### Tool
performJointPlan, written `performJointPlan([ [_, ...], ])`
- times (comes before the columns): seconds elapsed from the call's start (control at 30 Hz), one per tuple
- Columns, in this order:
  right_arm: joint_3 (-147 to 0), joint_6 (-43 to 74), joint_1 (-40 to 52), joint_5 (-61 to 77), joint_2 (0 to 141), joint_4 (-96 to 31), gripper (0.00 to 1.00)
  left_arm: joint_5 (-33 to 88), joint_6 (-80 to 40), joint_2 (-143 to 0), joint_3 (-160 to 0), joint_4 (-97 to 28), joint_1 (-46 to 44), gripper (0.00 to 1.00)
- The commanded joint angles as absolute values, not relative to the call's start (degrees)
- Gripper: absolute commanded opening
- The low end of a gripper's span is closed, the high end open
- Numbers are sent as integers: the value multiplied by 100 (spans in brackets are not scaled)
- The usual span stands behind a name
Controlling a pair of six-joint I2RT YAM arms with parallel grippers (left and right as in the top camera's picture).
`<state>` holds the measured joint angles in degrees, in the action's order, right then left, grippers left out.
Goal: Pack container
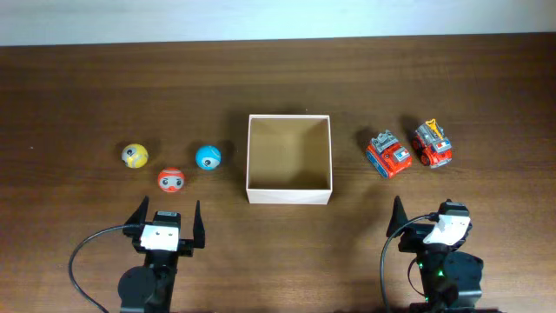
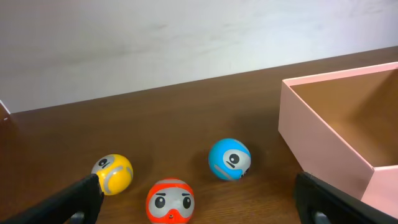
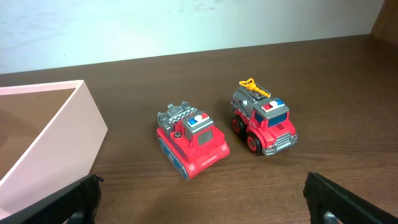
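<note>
Yellow ball (image 1: 134, 156), red ball (image 1: 171, 180), blue ball (image 1: 208, 157), each with grey face patch, cream container (image 1: 289, 195) with tan inside, red-and-grey truck (image 1: 388, 155), other truck (image 1: 433, 144) red, grey, yellow-topped, dark brown wood-grain table (image 1: 87, 87).

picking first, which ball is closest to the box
The blue ball; it lies just left of the container, while the red ball and yellow ball sit farther left.
</note>
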<state>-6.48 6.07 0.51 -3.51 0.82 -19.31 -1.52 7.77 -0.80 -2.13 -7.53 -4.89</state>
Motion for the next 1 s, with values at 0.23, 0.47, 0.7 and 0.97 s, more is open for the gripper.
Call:
performJointPlan([
  [0.23, -1103, 991, 69, 611, 231, -1743, 99, -89, 869, -34, -185, -742, -460, 99],
  [0.47, -3304, 729, 69, 801, 2447, -2930, 99, -89, 869, -34, -185, -742, -460, 99],
  [0.7, -6862, 40, 69, 797, 5894, -5771, 99, -89, 869, -34, -185, -742, -460, 99],
  [0.97, -8864, -1033, 73, 543, 8488, -6879, 99, -89, 869, -34, -185, -742, -460, 99],
])
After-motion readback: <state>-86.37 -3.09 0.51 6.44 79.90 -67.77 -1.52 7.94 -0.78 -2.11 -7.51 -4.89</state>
